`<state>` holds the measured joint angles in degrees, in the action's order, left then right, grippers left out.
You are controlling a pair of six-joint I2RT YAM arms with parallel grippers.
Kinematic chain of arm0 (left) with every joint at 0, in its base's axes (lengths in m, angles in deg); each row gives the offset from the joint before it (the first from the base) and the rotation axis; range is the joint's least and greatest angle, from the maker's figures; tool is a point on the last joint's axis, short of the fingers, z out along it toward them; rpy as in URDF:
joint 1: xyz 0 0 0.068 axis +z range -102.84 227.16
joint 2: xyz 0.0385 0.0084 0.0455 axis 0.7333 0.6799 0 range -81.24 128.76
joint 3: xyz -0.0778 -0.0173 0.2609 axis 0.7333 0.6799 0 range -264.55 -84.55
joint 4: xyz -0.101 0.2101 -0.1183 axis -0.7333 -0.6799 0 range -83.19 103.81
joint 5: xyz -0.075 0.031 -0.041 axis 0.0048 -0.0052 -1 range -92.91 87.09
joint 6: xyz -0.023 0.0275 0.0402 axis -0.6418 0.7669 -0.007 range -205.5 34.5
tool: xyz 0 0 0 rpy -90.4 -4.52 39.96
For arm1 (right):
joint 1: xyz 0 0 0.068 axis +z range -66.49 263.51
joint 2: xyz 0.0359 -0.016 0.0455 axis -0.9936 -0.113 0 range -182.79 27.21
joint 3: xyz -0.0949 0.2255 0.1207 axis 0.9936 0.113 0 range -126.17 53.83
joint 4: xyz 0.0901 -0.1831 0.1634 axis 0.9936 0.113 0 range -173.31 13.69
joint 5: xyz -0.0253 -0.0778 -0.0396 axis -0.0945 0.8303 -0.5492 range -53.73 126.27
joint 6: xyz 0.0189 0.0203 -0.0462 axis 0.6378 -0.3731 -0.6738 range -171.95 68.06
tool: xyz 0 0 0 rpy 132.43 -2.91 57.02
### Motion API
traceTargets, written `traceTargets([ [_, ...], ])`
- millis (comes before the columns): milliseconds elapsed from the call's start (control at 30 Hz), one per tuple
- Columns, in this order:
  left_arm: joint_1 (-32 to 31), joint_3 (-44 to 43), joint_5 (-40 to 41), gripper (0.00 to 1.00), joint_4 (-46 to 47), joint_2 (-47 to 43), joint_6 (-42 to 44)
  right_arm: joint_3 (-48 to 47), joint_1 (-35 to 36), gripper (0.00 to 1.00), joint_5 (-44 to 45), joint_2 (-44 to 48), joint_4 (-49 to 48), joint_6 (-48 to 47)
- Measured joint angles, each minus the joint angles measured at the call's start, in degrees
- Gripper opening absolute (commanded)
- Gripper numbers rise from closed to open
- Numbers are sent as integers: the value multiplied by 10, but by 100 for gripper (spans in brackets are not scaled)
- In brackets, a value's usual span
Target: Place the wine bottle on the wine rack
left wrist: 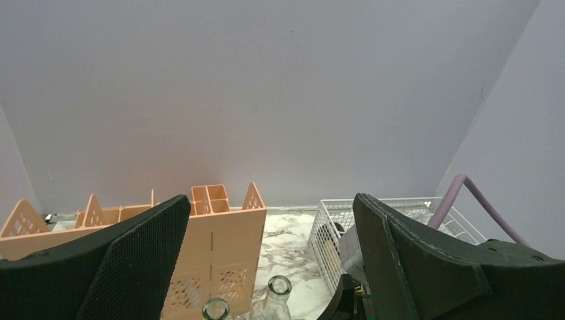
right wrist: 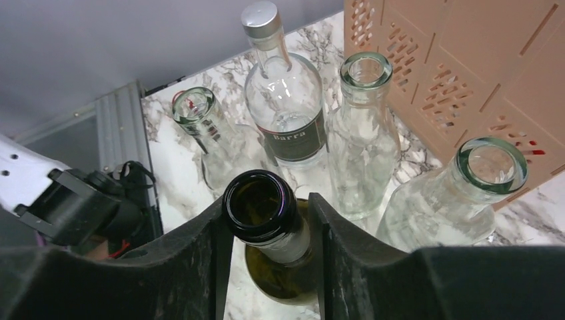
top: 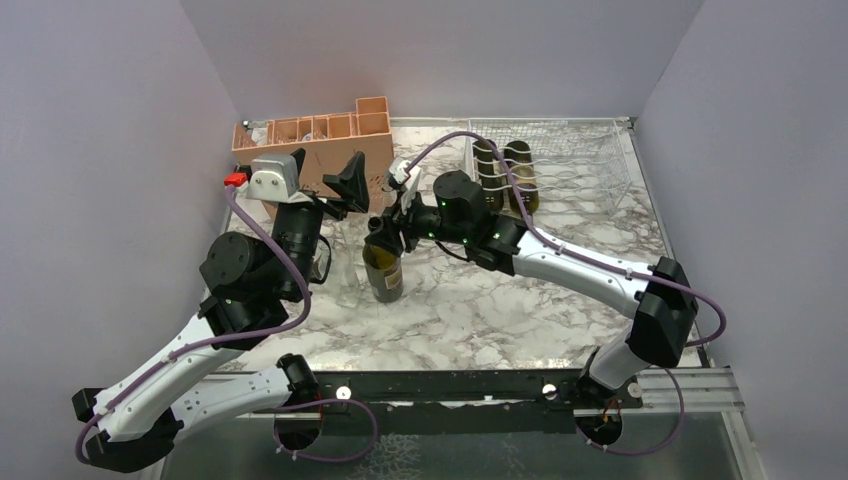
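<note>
Wine bottle (top: 383, 272) neck was pinched in my right gripper (right wrist: 268, 220), not yet lifted; left gripper (left wrist: 266, 223) spread, empty. Carry to wine rack (top: 585, 165) remained.

Overhead, left wrist; shared wine rack (top: 592, 170)

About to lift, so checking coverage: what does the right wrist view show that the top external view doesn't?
Right wrist only: a capped bottle close beside the wine bottle. Top external only: the wine rack, two dark bottles lying in it. Both: the right gripper closed on the neck of the wine bottle, the peach crate.
</note>
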<state>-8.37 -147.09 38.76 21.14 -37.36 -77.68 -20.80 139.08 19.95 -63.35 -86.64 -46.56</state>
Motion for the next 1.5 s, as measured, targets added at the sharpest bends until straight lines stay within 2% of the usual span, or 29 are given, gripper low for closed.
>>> traceTargets([
  [100, 0, 0, 0, 99, -2, 0, 0, 0, 4, 30, 9, -2, 0, -16],
  [267, 0, 2, 0, 99, -7, -1, -1, 0, 8, 20, 36, 1, -1, -40],
  [567, 0, 15, -1, 99, -27, 0, -11, 47, 14, 10, 90, 59, 14, -57],
  [867, 0, 76, -36, 99, -21, 8, -36, 132, 14, 1, 224, 202, 51, -37],
  [1233, 0, 238, -185, 99, 48, 85, -69, 188, 14, 1, 416, 340, 136, 53],
  [1367, 0, 283, -276, 99, 86, 110, -83, 190, 14, 1, 457, 356, 168, 78],
  [1500, 0, 286, -385, 99, 110, 129, -82, 190, 14, 1, 480, 364, 192, 99],
])
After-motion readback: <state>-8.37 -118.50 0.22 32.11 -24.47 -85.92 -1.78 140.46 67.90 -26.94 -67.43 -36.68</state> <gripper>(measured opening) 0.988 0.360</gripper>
